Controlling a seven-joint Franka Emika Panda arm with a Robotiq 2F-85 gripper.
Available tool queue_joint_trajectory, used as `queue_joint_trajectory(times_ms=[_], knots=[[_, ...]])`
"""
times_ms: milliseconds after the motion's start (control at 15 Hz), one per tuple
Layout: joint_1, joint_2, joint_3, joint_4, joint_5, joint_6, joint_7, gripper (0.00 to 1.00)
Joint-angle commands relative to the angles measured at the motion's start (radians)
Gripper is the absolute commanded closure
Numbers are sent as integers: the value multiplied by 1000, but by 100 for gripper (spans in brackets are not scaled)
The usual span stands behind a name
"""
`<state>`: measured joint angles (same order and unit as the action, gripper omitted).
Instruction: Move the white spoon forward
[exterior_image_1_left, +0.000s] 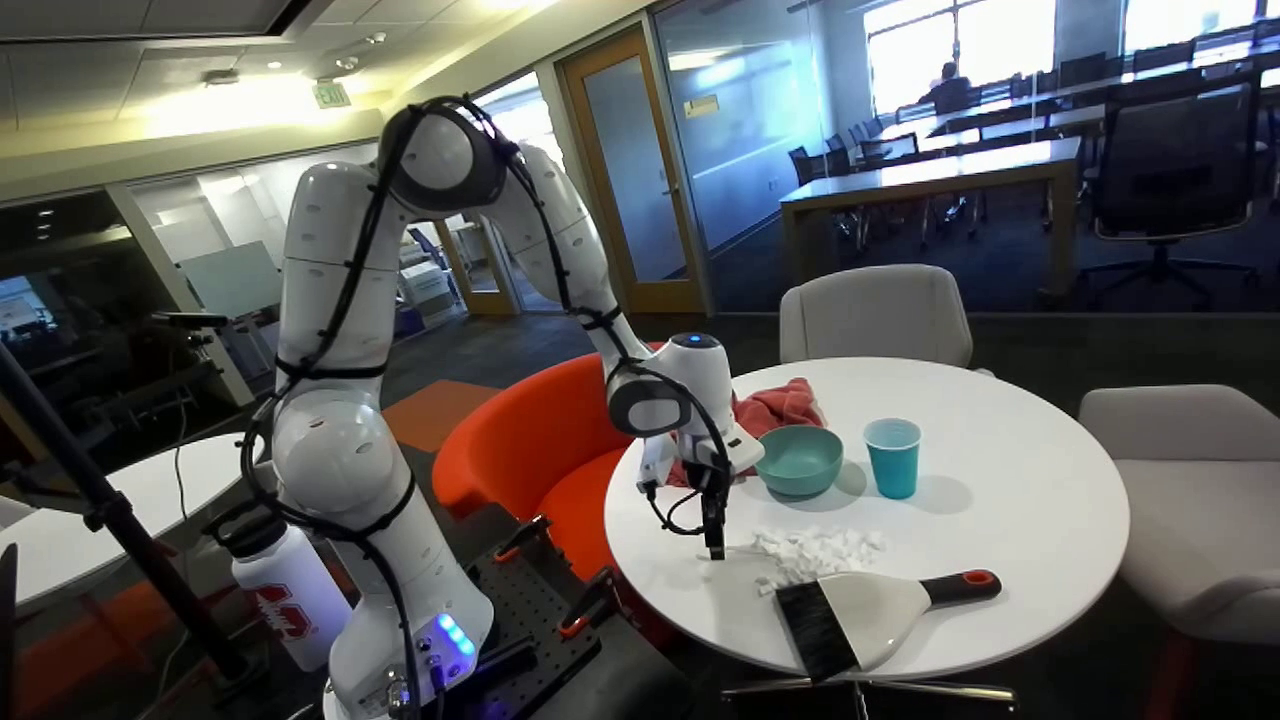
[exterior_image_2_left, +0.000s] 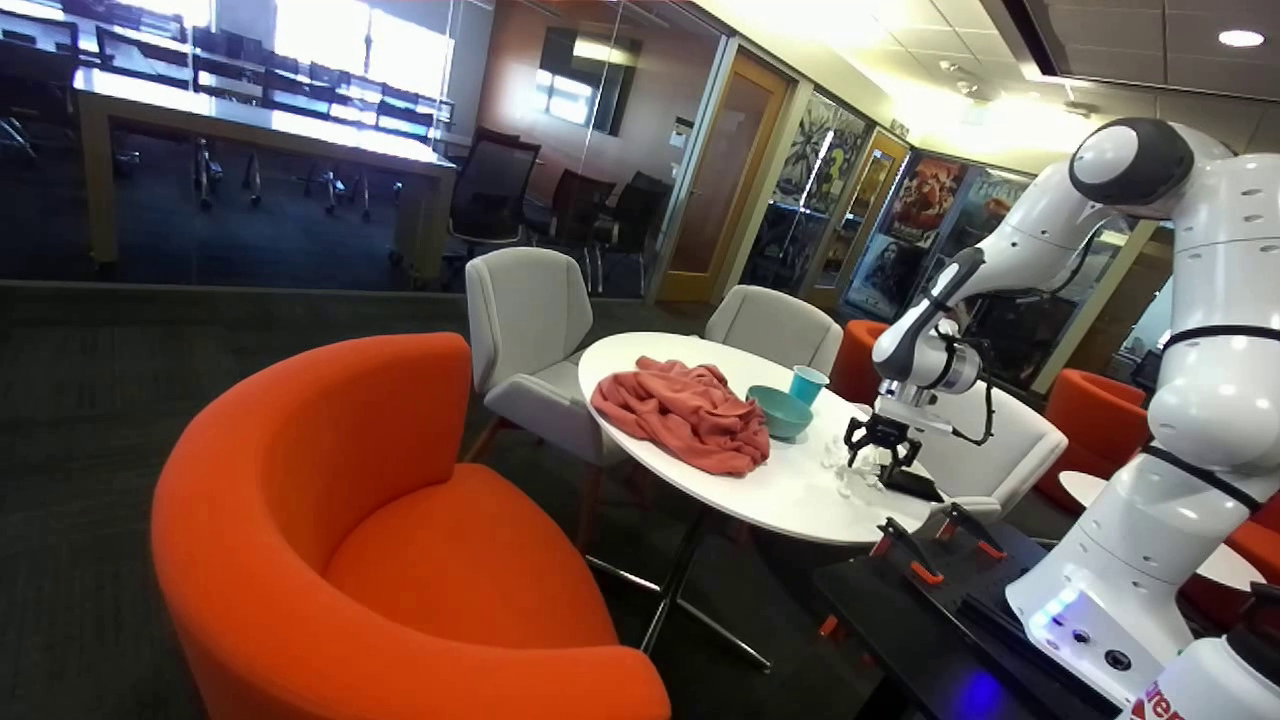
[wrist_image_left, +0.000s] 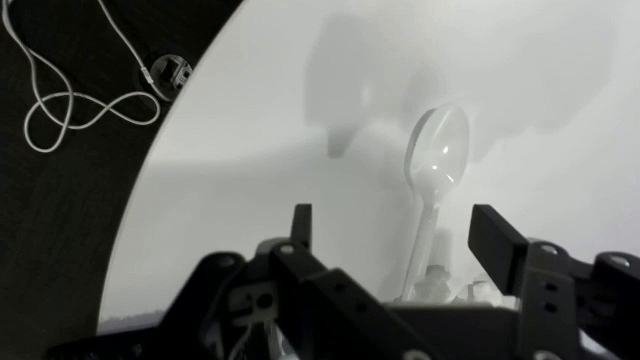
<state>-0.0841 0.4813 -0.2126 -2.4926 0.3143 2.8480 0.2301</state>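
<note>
White spoon: lies on the round desk, right of center in the wrist view, its scoop toward the top.
Tool: spread, the spoon's handle showing between its fingertips.
White pieces: scattered right of the tool in an exterior view.
Teal bowl and blue cup: side by side, higher in the frame.
Red cloth: heaped mid-frame in an exterior view.

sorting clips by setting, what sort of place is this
Probably an office lounge: upholstered chairs around a round white table, a long table behind a glass wall, and an exit sign.
</note>
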Motion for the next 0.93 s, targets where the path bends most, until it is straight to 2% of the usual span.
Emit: queue_joint_trajectory(times_ms=[0,333,533,667,733,867], knots=[[2,59,8,21,-11,89,65,21],[-19,116,42,36,1,229,57,23],[-60,137,92,54,2,243,36,24],[-80,147,116,67,1,236,30,27],[-86,150,124,70,2,233,30,50],[-102,158,138,79,2,232,27,55]])
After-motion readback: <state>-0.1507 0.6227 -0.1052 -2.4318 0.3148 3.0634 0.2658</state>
